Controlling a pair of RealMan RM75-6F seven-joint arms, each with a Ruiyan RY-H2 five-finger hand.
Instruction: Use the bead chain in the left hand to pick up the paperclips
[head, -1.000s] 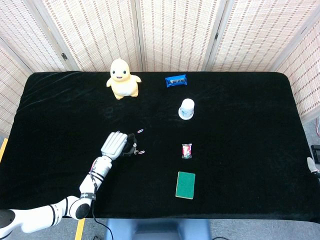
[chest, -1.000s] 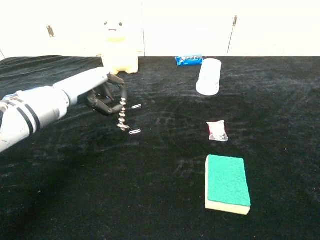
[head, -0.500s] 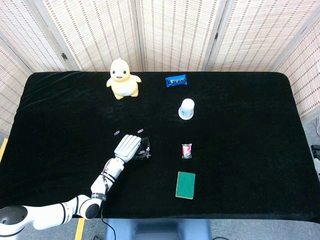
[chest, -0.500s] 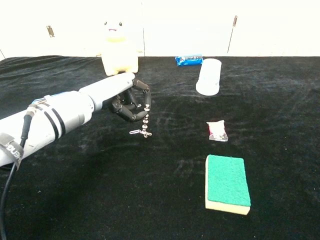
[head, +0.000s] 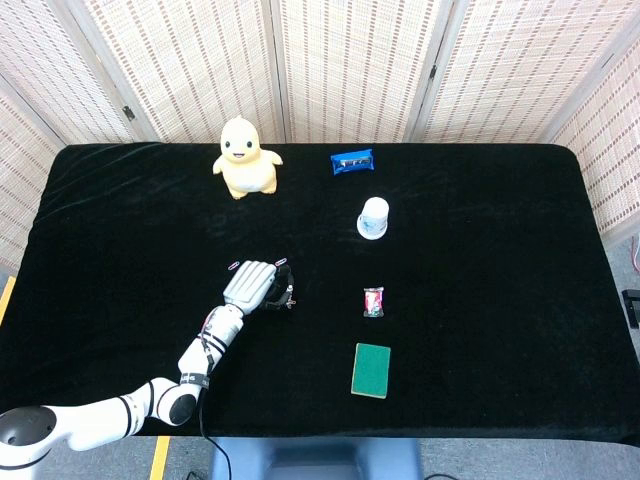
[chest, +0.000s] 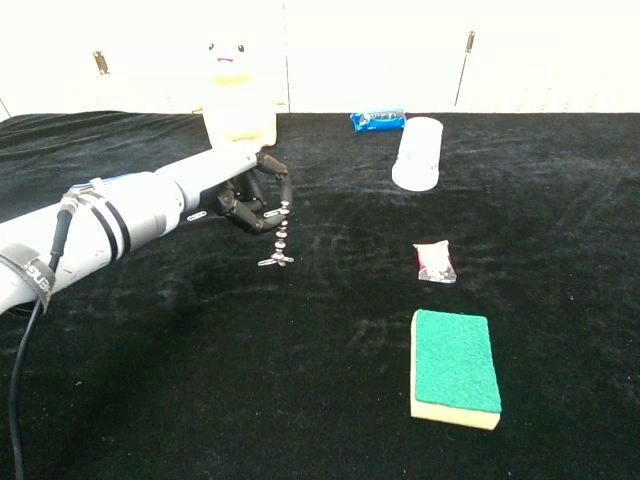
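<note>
Dangling from the left hand (chest: 240, 195), whose fingers (chest: 268, 170) pinch its top, the bead chain (chest: 281, 232) barely touches a paperclip (chest: 268, 262) that still lies on the counter (chest: 560, 200).

Our left arm reaches out long from the near left corner, low over the black table. Our grey left hand (head: 254, 285) (chest: 240, 190) has its back up and its dark fingers (chest: 262, 205) curled under, pinching something small that hangs down. We cannot see our right hand.
</note>
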